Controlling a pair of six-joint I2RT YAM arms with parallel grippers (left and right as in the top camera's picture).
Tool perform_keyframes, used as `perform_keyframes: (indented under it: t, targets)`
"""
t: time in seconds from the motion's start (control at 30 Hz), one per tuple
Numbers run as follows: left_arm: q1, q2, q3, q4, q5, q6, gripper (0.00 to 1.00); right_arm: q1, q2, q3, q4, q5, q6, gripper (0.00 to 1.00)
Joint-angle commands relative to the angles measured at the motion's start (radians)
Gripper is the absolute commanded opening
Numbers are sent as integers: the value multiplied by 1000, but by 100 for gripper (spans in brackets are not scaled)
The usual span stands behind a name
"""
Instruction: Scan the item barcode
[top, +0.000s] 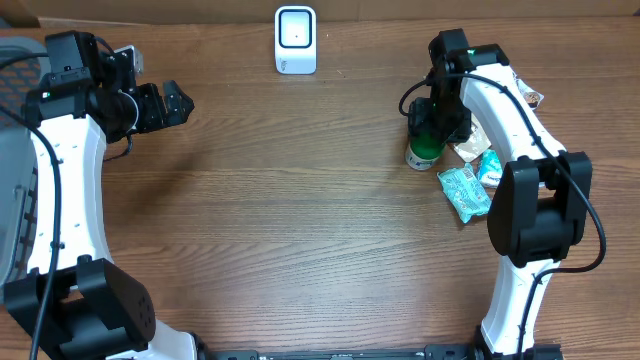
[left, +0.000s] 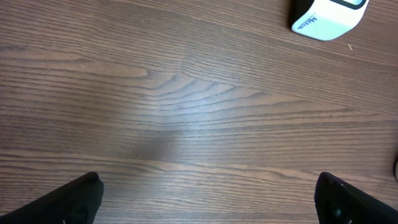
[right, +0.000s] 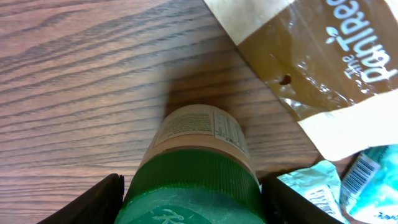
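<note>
A jar (top: 424, 152) with a green ribbed lid and a beige label is held upright over the table at the right. In the right wrist view the jar (right: 199, 134) fills the lower middle. My right gripper (top: 437, 118) is straight above it. The right gripper (right: 193, 202) has one dark finger close on each side of the lid, with no gap on either side, so it is gripping the lid. The white barcode scanner (top: 296, 40) stands at the table's far edge. My left gripper (top: 180, 103) hovers wide open at the far left over bare wood.
A brown pouch (right: 311, 56) and teal packets (top: 463, 190) lie just right of the jar. One teal packet (right: 348, 186) shows a barcode beside my right finger. In the left wrist view the scanner (left: 326, 15) sits at the top right, beyond the open left gripper (left: 205, 199).
</note>
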Motion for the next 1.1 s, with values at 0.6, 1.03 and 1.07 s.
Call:
perform_keyframes:
  t: [0.6, 1.03, 1.07]
  targets:
    - [-2, -5, 25, 1, -3, 23, 99, 2, -46, 183, -151, 284, 158, 100]
    - [-2, -5, 25, 1, -3, 23, 100, 138, -301, 611, -443, 134, 137, 100]
    - [-2, -5, 25, 1, -3, 23, 100, 151, -332, 610, -443, 105, 135, 100]
